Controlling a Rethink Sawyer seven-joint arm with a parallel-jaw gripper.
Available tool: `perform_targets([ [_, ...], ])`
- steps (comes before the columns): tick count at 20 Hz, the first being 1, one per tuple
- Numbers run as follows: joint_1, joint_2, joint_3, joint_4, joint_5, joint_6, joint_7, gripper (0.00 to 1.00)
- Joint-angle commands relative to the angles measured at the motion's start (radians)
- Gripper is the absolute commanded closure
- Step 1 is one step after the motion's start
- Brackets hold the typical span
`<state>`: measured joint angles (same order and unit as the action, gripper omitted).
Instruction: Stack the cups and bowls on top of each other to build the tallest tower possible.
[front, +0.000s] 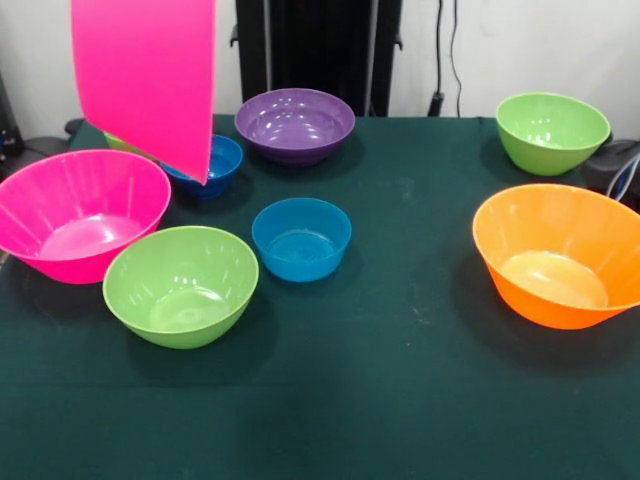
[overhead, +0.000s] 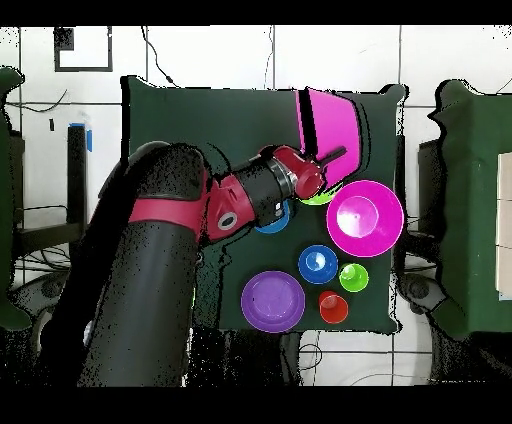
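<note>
The dark-green cloth-covered counter (front: 400, 400) carries seven bowls, and an eighth hangs above it. In the overhead view the red and black robot arm (overhead: 170, 230) reaches across the counter. Its pincer (overhead: 338, 155) is clamped on the rim of a big glossy pink plastic bowl (front: 145, 80), the lifted pink bowl. This bowl is tipped on its side in the air over the counter's 10 o'clock area as the front view shows it. The pincer is outside the front view.

A second big pink plastic bowl (front: 80, 215), the resting pink bowl, sits upright at 9 o'clock. The big orange plastic bowl (front: 560, 255) stands alone at 3 o'clock, well apart from the rest. The near green plastic bowl (front: 180, 285) sits at 8 o'clock, just beside the resting pink bowl. The far green plastic bowl (front: 552, 130) is at 2 o'clock. The purple plastic bowl (front: 295, 125) sits at 12 o'clock.

The near small blue plastic bowl (front: 300, 238) lies near the centre, just beside the near green bowl. The far small blue plastic bowl (front: 215, 165) sits at 11 o'clock, partly behind the lifted pink bowl.

From overhead, the short light-green plastic cup (overhead: 352, 277) and the orange plastic tumbler (overhead: 333, 306) stand near each other beside the purple bowl. No bowl is nested in another.
</note>
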<state>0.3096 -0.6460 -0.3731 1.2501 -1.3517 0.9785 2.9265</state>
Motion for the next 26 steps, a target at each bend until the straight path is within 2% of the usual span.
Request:
perform_targets([
  [1,0.034,0.014,0.037,0.118,0.041,-0.018,-0.215,1.0],
  [12,0.054,0.031,0.031,0.133,0.058,0.003,-0.19,1.0],
  [26,0.072,0.065,0.006,0.09,0.048,0.039,-0.196,1.0],
])
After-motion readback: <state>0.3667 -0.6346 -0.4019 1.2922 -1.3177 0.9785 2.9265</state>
